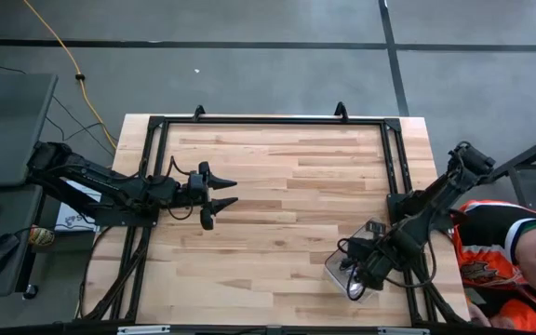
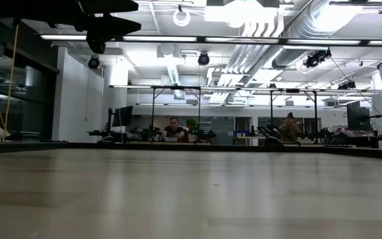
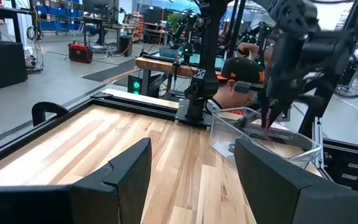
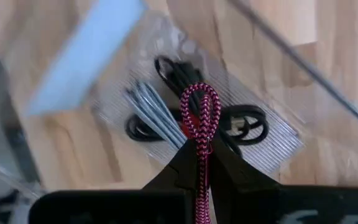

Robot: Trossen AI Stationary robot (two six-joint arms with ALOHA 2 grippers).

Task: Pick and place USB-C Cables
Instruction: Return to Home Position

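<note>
My right gripper (image 4: 201, 152) hangs over a clear plastic bin (image 1: 338, 265) near the table's near right corner, shut on a pinkish-red braided cable (image 4: 201, 115). On the bin's floor under it lie a silver-grey cable bundle (image 4: 151, 106) and black cable coils (image 4: 247, 124). Whether one of them is black-and-red I cannot tell. My left gripper (image 1: 223, 194) hovers open above the table's left half, pointing right, and its fingers (image 3: 126, 171) frame the far-off bin (image 3: 260, 134). My right gripper pinches the pinkish-red cable bundle (image 4: 201, 142) between its two fingers, coming from above and pointing down. The cable's looped end (image 4: 201, 99) sticks out past the fingertips. The cable (image 3: 267, 118) is lifted clear of the cables lying in the bin.
A black metal frame (image 1: 277, 119) runs around the wooden table top. A person in an orange shirt (image 1: 501, 251) sits just past the near right corner. The wood between the two arms (image 1: 287, 214) is bare. A yellow cord (image 1: 63, 56) lies on the floor beyond the far left corner.
</note>
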